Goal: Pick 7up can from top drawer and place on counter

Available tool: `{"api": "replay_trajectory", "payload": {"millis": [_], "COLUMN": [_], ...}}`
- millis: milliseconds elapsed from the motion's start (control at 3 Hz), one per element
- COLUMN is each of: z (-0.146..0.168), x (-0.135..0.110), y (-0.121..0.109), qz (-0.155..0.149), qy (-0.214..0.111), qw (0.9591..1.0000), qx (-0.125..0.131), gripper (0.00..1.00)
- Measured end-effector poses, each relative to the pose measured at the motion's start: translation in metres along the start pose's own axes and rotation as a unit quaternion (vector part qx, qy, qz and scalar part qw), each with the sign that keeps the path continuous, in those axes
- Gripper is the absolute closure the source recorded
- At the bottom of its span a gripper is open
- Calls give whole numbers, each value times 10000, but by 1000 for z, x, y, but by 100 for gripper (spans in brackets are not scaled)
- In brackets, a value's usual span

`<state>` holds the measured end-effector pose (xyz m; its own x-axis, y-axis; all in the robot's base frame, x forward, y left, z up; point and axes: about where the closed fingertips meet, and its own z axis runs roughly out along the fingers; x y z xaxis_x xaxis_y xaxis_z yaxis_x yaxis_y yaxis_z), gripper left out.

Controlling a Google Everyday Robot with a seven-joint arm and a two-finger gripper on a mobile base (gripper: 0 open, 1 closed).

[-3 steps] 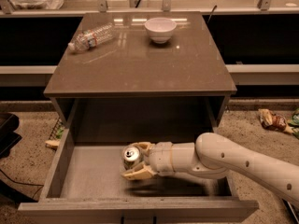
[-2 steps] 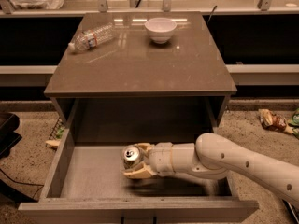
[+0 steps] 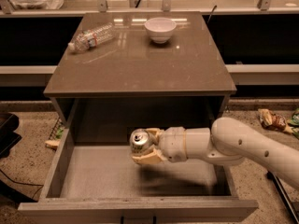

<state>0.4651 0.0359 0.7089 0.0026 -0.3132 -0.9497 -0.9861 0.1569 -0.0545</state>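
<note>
The 7up can (image 3: 139, 141) is held upright in my gripper (image 3: 144, 146), silver top with pull tab showing. The gripper's tan fingers (image 3: 145, 158) are shut on the can from the right, and the can hangs above the floor of the open top drawer (image 3: 88, 176), with a shadow beneath it. My white arm (image 3: 233, 143) reaches in from the right over the drawer. The counter (image 3: 140, 64) is the glossy brown slab above and behind the drawer.
A clear plastic water bottle (image 3: 91, 37) lies on the counter's back left. A white bowl (image 3: 160, 29) stands at the counter's back middle. Snack packets (image 3: 272, 120) lie on the floor to the right. The drawer's thick front panel (image 3: 140, 210) is nearest the camera.
The gripper has lifted the can up off the drawer floor; it now hangs higher, near the level of the drawer's back wall.
</note>
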Motion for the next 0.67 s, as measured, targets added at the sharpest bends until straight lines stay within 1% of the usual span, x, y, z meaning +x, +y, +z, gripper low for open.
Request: {"api": "replay_trajectory", "payload": {"millis": [333,667], "z": [-68,-105], "x": [-73,-121], "y": [-23,-52], "qz": [150,306], "qy": [-328,-678], "qw": [9993,9968], "qx": [93,287], "gripper": [100,100]}}
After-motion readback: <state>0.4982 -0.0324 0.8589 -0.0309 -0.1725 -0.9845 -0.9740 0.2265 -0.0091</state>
